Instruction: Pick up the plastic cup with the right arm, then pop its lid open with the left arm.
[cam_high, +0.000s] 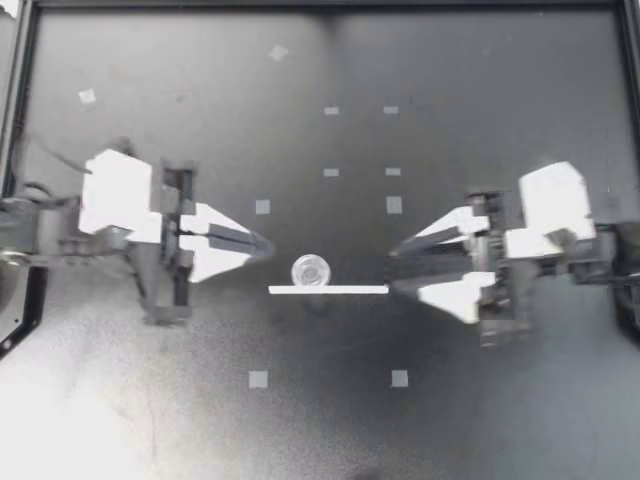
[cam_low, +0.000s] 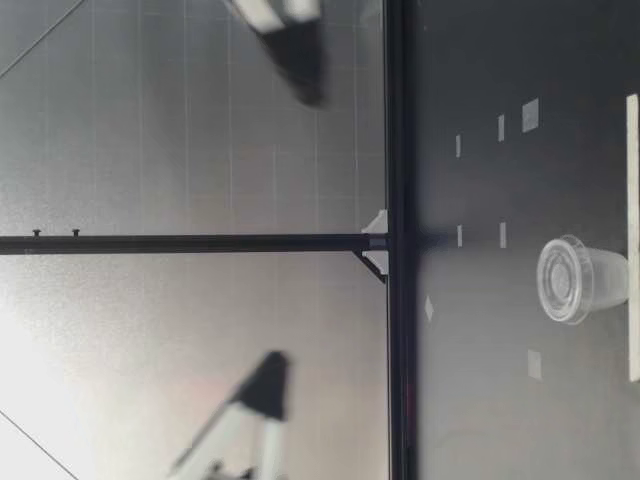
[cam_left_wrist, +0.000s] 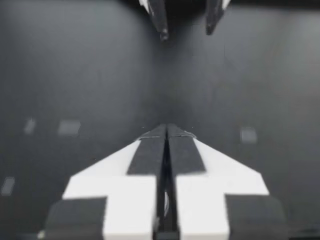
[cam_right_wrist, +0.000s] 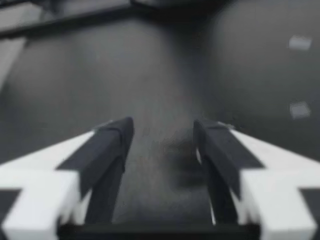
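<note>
A small clear plastic cup (cam_high: 311, 270) stands upright near the middle of a dark table (cam_high: 150, 420), just beside a white strip (cam_high: 340, 290) that runs from one arm's side toward the other. My left claw (cam_high: 265, 245) is pressed shut on nothing and hangs above the table. The cup lies just ahead of its tip, slightly toward the strip. My right claw (cam_high: 395, 268) faces the cup from the far side, fingers spread and empty, and is less near. Pale tape squares (cam_high: 259, 379) dot the table.
</note>
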